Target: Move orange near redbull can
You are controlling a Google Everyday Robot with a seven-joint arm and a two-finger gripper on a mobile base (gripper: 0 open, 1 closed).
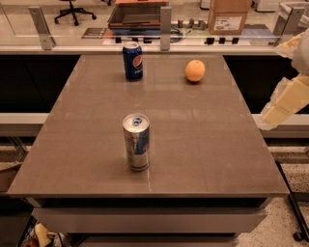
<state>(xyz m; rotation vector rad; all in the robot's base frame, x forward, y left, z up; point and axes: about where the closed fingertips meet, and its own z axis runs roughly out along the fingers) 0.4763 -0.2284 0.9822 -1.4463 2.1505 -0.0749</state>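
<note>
The orange (195, 70) sits at the far right of the brown table (203, 144). The redbull can (136, 141) stands upright near the table's front middle, well apart from the orange. My gripper (275, 113) is the cream part at the right edge of the view. It hangs beside the table's right side, nearer than the orange and to its right, touching nothing.
A dark blue Pepsi can (132, 60) stands upright at the far edge, left of the orange. Behind the table runs a glass barrier with metal posts (165, 28). A cardboard box (230, 14) and an office chair (72, 9) lie beyond it.
</note>
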